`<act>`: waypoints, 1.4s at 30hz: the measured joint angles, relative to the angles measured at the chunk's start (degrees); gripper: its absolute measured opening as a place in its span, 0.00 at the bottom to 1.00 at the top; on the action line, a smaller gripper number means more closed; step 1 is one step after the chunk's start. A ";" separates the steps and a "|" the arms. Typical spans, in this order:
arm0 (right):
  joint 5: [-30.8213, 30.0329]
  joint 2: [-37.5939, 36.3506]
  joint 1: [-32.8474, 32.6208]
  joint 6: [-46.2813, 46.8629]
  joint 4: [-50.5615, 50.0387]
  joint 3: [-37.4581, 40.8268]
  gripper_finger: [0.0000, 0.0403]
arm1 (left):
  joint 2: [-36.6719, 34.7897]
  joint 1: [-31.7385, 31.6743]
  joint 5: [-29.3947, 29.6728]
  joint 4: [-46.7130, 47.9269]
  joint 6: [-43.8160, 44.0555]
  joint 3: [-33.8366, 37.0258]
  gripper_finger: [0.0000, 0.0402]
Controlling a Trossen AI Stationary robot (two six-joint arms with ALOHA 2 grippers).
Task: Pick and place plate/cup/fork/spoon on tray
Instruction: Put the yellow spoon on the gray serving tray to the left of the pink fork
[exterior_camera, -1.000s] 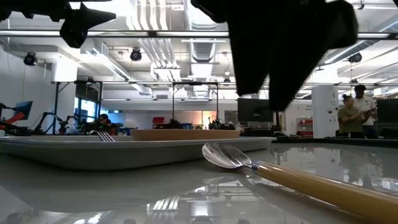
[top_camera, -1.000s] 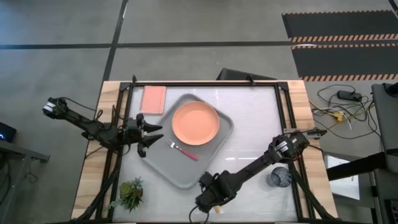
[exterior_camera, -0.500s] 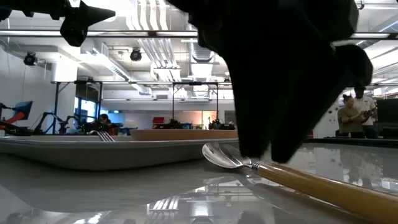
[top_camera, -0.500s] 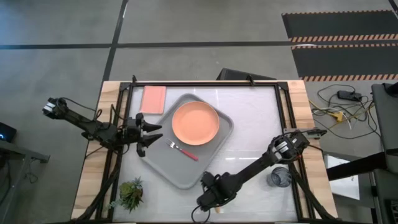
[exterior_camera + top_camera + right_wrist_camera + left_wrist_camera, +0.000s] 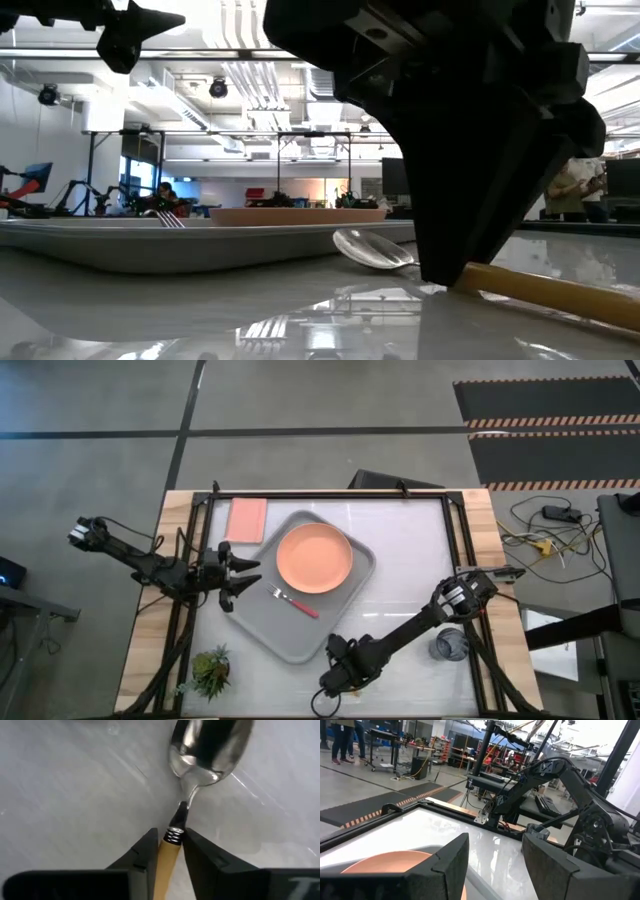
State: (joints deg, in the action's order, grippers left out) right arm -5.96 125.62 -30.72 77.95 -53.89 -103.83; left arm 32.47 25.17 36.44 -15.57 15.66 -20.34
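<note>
The grey tray point(image 5: 290, 642) lies left of the table's middle. On it are the salmon-orange plate point(image 5: 314, 558) and the pink-handled fork point(image 5: 293, 601). The spoon point(image 5: 375, 248), with an orange-yellow handle point(image 5: 560, 292), lies flat on the table near its front edge. My right gripper point(image 5: 340, 676) is down on it, shut on the handle. The dark cup point(image 5: 450, 646) stands at the right, beside the right arm. My left gripper point(image 5: 240, 574) hangs open over the tray's left rim, with nothing between its fingers point(image 5: 450, 865). My right gripper pinches the spoon's orange-yellow handle point(image 5: 168, 856) between its two fingers, right behind the metal collar at the bowl end. The fingers point(image 5: 142, 857) come from above, pointing down, one on each side of the handle. The spoon's bowl point(image 5: 210, 745) lies on the table ahead of them.
A flat pink rectangle point(image 5: 247, 518) lies at the back left beside the tray. A small green plant point(image 5: 211, 671) stands at the front left corner. People stand in the room beyond the table at the right point(image 5: 575, 185).
My right gripper has come down onto the spoon, and its fingers have drawn in on the handle just behind the bowl. The spoon has stayed on the table, its bowl nudged slightly. The left gripper has kept still.
</note>
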 joint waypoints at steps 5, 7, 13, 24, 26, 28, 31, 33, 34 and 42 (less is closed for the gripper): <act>1.18 -0.13 0.23 -1.31 -0.12 0.02 0.08 | 0.00 0.00 -0.01 -0.05 0.00 0.00 0.42; 2.46 -0.42 0.44 -1.74 -0.16 0.07 0.07 | 0.00 0.00 -0.01 -0.04 0.00 0.00 0.42; 3.81 -1.90 0.34 -1.61 -2.43 0.24 0.07 | 0.01 0.00 -0.01 -0.33 0.00 0.00 0.42; 4.51 -7.75 0.36 -3.18 -3.15 0.18 0.06 | 0.00 -0.02 -0.03 -0.46 0.02 0.02 0.42; 3.76 -8.60 0.70 -3.94 -2.95 0.15 0.06 | 0.00 -0.02 -0.03 -0.46 0.02 0.02 0.42; 3.13 -9.00 1.41 -4.96 -2.58 0.11 0.06 | 0.02 -0.02 -0.03 -0.46 0.02 0.02 0.42; 2.95 -9.04 3.12 -7.59 -1.53 0.11 0.06 | 0.09 -0.02 -0.06 -0.50 0.02 0.02 0.42; 3.14 -9.03 4.37 -10.19 0.25 0.11 0.06 | 0.01 -0.02 -0.05 -0.54 0.02 0.02 0.42; 3.53 -9.04 5.04 -11.26 1.07 0.11 0.06 | 0.00 -0.02 -0.06 -0.59 0.02 0.02 0.42; 7.03 -9.05 10.20 -17.96 5.46 0.11 0.06 | 0.00 -0.02 -0.06 -0.61 0.00 0.02 0.42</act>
State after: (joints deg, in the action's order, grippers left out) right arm 1.07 116.57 -20.52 59.99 -48.44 -103.72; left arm 32.47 25.15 36.38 -16.19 15.66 -20.32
